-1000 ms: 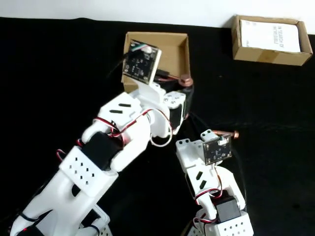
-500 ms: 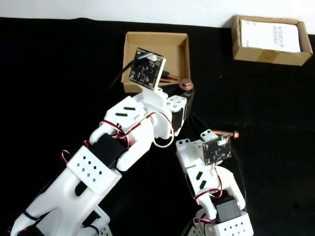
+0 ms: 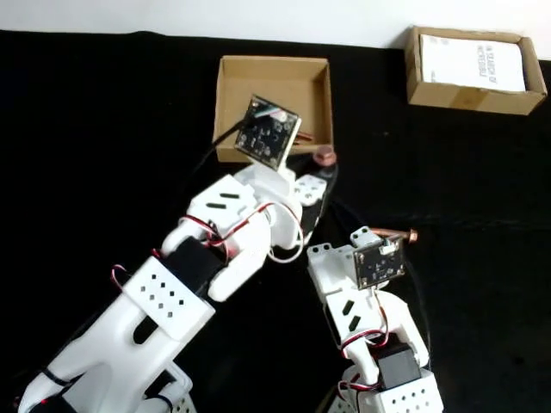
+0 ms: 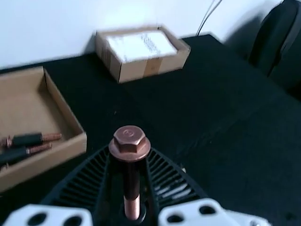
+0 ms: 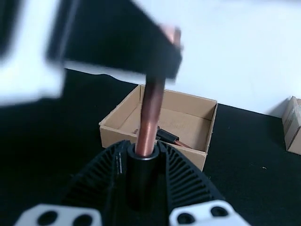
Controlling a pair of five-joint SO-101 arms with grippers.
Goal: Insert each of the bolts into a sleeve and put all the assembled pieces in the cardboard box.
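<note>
While the left gripper (image 4: 129, 165) clamps a copper hex-head bolt (image 4: 130, 141) just beside the brown cardboard box (image 3: 273, 61), the right gripper (image 5: 141, 160) pinches a black cylindrical sleeve (image 5: 140, 181) with that same bolt (image 5: 151, 108) seemingly part-seated, so pushing it home likely comes next.

we look from one fixed camera set high off the arms, facing steeply down over the black counter (image 3: 103, 103); the cardboard box (image 3: 275, 90) lies upper centre of that frame, a second box (image 3: 465, 97) upper right. the left wrist camera rides just behind the left claw (image 4: 129, 160), so near that the bolt (image 4: 129, 140) it grips stands large before the lens, and faces low across the counter to the pale wall (image 4: 47, 19). the right wrist camera sits likewise behind the right claw (image 5: 141, 157) and its sleeve (image 5: 141, 183). all three views share the cardboard box.
</note>
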